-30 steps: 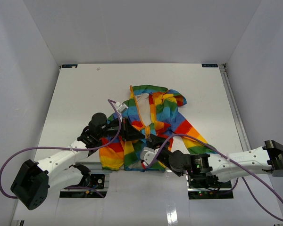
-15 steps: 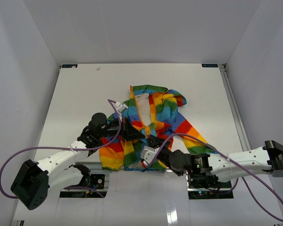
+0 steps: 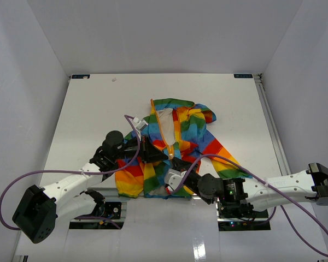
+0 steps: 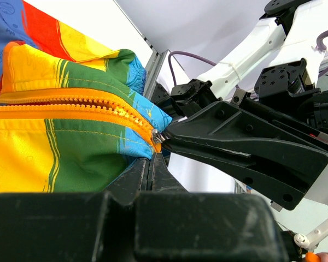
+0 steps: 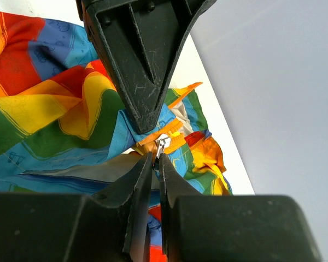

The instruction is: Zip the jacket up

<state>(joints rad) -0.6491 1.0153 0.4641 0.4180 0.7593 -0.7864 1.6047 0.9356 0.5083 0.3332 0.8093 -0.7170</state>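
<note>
The rainbow-striped jacket (image 3: 180, 128) lies crumpled at the table's middle, with its orange zipper (image 3: 165, 128) running up the front. My left gripper (image 3: 153, 155) is shut on the jacket's light-blue hem (image 4: 145, 143), just beside the zipper's bottom end (image 4: 71, 109). My right gripper (image 3: 176, 162) comes in from the opposite side. Its jaws are closed on the small silver zipper pull (image 5: 160, 145), which also shows in the left wrist view (image 4: 157, 137). The two grippers meet tip to tip: the left fingers (image 5: 139, 65) show in the right wrist view and the right fingers (image 4: 235, 147) in the left wrist view.
The white table (image 3: 87, 109) has walls at the back and on both sides. A metal rail (image 3: 270, 125) runs along its right edge. Purple cables (image 3: 22, 183) loop beside both arms. The jacket's lower edge stops at the metal bar between the arm bases.
</note>
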